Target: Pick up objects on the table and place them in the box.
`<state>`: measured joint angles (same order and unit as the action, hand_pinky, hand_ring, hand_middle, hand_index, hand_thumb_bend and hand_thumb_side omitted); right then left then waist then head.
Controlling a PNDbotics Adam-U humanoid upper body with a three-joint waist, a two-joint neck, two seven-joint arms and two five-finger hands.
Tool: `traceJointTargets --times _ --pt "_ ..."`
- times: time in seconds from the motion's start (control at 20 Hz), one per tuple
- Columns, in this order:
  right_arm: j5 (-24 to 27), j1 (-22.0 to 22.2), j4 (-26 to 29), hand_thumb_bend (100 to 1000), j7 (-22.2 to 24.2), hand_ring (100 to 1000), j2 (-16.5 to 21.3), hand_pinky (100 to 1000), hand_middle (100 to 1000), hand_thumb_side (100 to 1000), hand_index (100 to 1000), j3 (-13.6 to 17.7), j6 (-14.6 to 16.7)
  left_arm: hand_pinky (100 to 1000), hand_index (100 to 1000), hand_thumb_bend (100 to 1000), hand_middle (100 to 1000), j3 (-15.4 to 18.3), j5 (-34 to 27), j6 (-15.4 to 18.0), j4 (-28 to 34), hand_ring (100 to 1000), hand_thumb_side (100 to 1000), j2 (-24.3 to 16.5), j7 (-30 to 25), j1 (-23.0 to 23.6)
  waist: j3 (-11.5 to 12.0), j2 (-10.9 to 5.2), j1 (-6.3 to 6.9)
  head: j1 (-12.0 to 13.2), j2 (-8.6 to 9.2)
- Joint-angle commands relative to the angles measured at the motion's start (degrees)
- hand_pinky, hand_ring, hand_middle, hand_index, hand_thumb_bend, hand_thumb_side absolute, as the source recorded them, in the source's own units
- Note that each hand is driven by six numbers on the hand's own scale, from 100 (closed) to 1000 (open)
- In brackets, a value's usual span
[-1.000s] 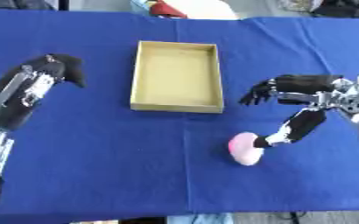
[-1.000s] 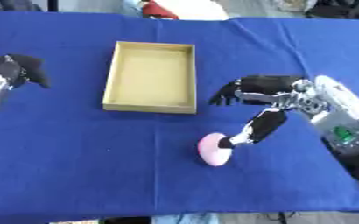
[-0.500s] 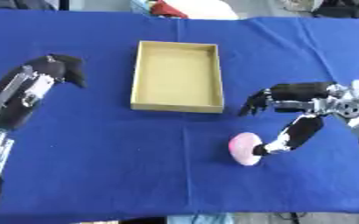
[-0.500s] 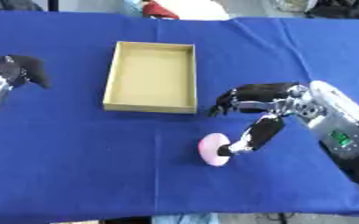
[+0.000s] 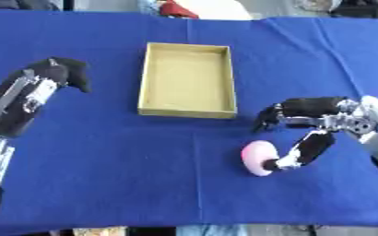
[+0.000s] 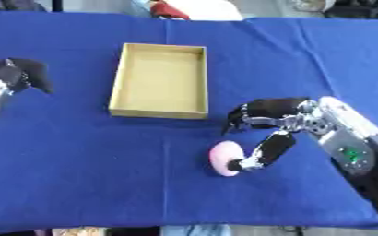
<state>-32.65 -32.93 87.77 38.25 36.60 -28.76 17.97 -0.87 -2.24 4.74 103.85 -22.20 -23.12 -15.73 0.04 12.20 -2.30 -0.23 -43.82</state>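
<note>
A pink egg-shaped object [image 5: 257, 156] lies on the blue table, below and right of the shallow yellow box [image 5: 186, 79], which holds nothing. My right hand [image 5: 313, 124] reaches in from the right and hovers by the pink object. Its fingers [image 5: 293, 110] arch above it, spread apart, and its thumb [image 5: 298, 152] touches the object's right side. The fingers do not close round it. My left hand [image 5: 59, 73] hangs at the left edge, level with the box, its fingers curled and holding nothing.
Blue cloth [image 5: 103, 175] covers the whole table. A red and white thing [image 5: 184, 8] lies past the far edge, behind the box. The table's front edge runs along the bottom of the view.
My right hand has moved down and left toward the pink object, and its thumb now meets the object's side. The left hand has stayed put.
</note>
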Motion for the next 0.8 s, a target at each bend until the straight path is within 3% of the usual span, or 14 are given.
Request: traceJointTargets --times 0.05,0.35,0.45,0.65,0.8 --pt "-1.4 -0.1 -0.8 442 -0.8 771 0.5 730 782 715 813 0.4 0.6 737 776 100 575 0.1 0.1 0.1 0.6 602 826 -0.7 -0.2 -0.8 0.1 -0.66 0.24 -0.3 -0.3" --pt "-4.2 0.8 -2.4 384 -4.7 743 -0.5 711 752 684 762 0.8 2.0 737 776 100 576 0.1 0.1 0.1 0.7 603 826 -0.7 -0.2 -1.0 0.2 -0.41 0.46 -0.5 -0.3" --pt "-5.2 1.0 -3.0 316 -7.7 720 -0.7 698 721 626 707 1.2 2.2 738 776 100 576 0.1 0.1 0.1 0.7 603 826 -0.6 -0.2 -1.0 0.2 -0.39 0.5 -0.5 -0.3" --pt "-7.2 1.2 -3.5 143 -16.5 651 -0.8 653 630 465 445 2.0 2.5 738 776 100 576 0.1 0.1 0.2 0.7 603 824 -0.6 -0.2 -1.0 0.2 -0.42 0.59 -0.5 -0.3" --pt "-7.0 1.3 -3.6 100 -21.9 626 -0.4 637 602 414 402 2.8 2.3 738 776 100 576 0.1 0.1 0.2 0.7 603 825 -0.7 -0.2 -1.0 0.1 -0.48 0.61 -0.5 -0.3"
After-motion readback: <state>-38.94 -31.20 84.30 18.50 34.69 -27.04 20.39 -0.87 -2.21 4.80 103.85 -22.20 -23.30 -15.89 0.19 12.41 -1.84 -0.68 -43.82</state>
